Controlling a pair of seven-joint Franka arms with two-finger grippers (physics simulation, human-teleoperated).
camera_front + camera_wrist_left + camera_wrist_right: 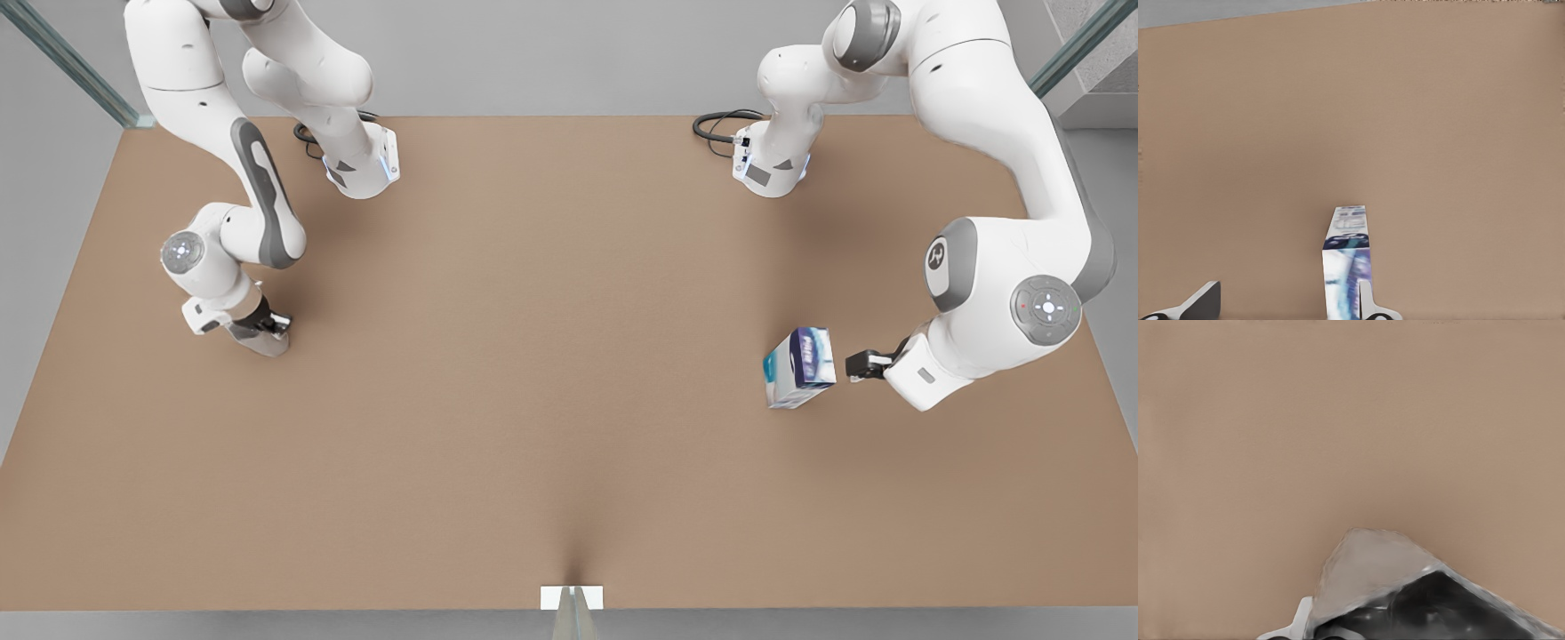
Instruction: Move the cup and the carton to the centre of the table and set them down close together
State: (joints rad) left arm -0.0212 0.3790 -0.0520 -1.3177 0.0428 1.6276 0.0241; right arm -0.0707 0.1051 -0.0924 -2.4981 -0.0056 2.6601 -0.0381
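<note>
Front view: the left gripper [855, 364], at right of frame, sits by the carton [800, 367], fingers spread and holding nothing; left wrist view has one finger [1366, 301] overlapping the box. Carton looks light, stiff (judging by its size), so grip its flat sides. Right gripper [267, 333], at left of frame, is clamped on the cup [1368, 570], prob. thin and slippery. Both sit far from the table [533, 356] centre.

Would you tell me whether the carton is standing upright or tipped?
Upright: the carton stands beside the left gripper, its edges slanted only by the camera's angle.
</note>
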